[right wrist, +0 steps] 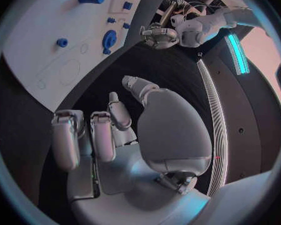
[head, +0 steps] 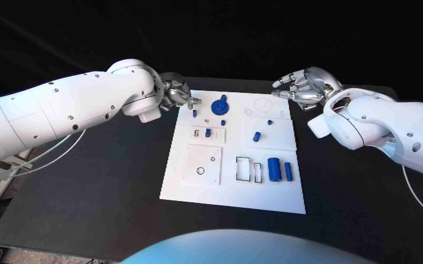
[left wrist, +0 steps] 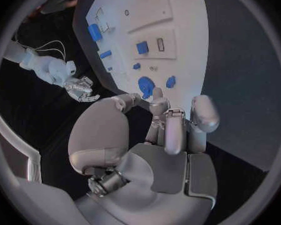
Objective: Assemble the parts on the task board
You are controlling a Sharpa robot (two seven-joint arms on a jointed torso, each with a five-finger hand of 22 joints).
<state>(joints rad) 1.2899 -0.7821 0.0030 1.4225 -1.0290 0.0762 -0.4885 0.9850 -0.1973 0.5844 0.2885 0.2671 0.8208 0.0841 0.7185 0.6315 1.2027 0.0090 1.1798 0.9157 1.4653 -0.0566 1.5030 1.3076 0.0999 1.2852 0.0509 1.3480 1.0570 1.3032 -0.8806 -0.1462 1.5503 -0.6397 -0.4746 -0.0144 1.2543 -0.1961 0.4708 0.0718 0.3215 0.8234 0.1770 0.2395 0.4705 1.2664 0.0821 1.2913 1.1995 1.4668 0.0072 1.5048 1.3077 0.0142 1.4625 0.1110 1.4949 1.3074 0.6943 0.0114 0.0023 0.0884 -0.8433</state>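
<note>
- Task board point(head: 231, 178): you see the white plate lying flat in the middle of the black desk point(head: 106, 197), between the two arms, with nothing lying across it.
- Left arm point(head: 71, 108) reaches in beside the board's far left corner; its left hand point(head: 173, 96) hangs just off that corner, fingers loosely curled and holding nothing.
- Right arm point(head: 379, 126) sits off the board's far right corner; its right hand point(head: 304, 88) hovers there, fingers apart and empty.
- Round blue part point(head: 219, 106) sits at the board's far end, nearest the left hand; your left wrist view shows it just past the fingertips point(left wrist: 157, 93).
- Two blue cylinders point(head: 280, 169) lie side by side near the board's right edge.
- Small blue pieces point(head: 208, 133) are scattered mid-board.
- Black outlines mark the board; no readable writing.
</note>
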